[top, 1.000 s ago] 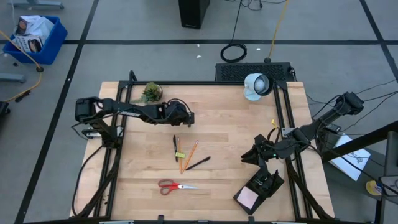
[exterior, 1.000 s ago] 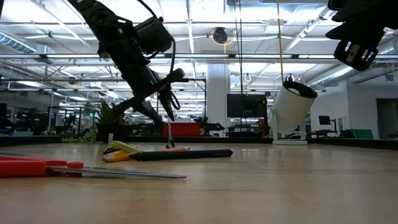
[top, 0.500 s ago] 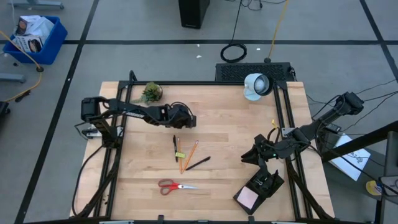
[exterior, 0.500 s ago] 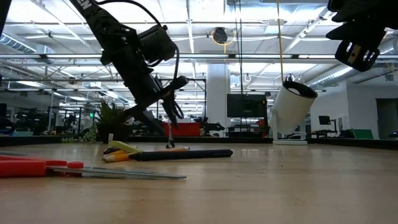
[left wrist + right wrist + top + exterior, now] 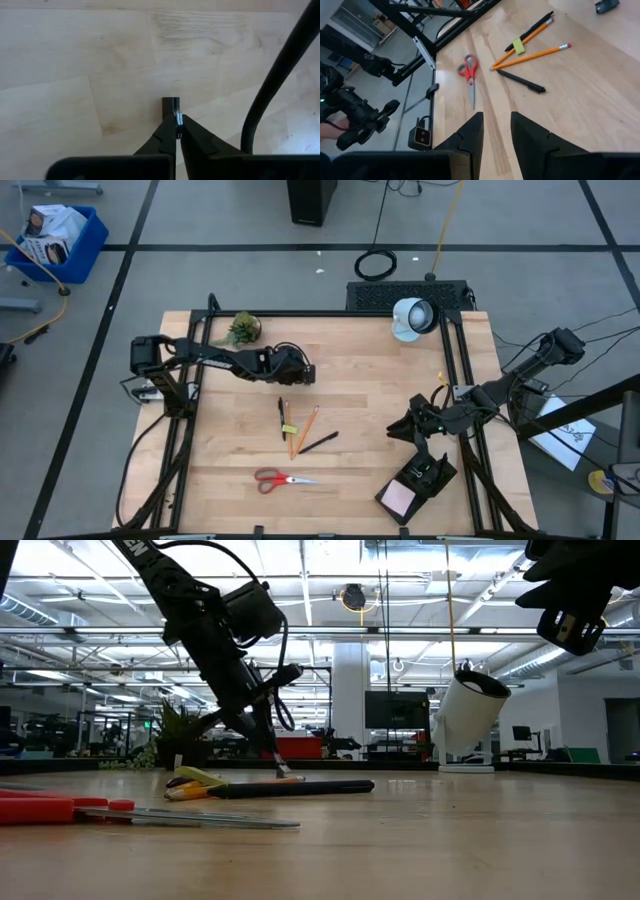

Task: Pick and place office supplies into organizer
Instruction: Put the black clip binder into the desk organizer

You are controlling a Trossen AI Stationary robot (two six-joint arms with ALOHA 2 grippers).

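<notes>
From above: left gripper (image 5: pixel 303 373) out over the wooden table (image 5: pixel 360 360), beyond the far end of the loose pens and pencils, fingers drawn together on a small black bit too tiny to make out here. Pencils (image 5: pixel 303 430) and black pens (image 5: pixel 318 443) scattered mid-table, one pen carrying a green tag; red-handled scissors (image 5: pixel 278 478) flat nearer the front edge. Black organizer (image 5: pixel 432 473) at the front right, turned askew, pink sticky-note pad (image 5: pixel 399 499) in its front compartment. Right gripper (image 5: pixel 404 430) waiting above the table just behind the organizer; small potted plant (image 5: pixel 241 329) and white lamp (image 5: pixel 410 317) along the back edge. At table height: left gripper (image 5: pixel 283 768) angled steeply down, tips reaching the wood just behind the pens (image 5: pixel 290 787); scissors (image 5: pixel 110 810) large in the foreground, lamp (image 5: pixel 468 712) off to one side, right gripper high in the corner. Left wrist: fingers (image 5: pixel 162 137) nearly shut, pinching a small black clip-like piece (image 5: pixel 171 106) (a glint of metal between the tips) against bare wood. Right wrist: fingers (image 5: pixel 470 132) moderately apart, nothing between them, hanging over the table with scissors (image 5: pixel 469 74), pencils (image 5: pixel 530 56) and a pen (image 5: pixel 522 81) lying beyond.
</notes>
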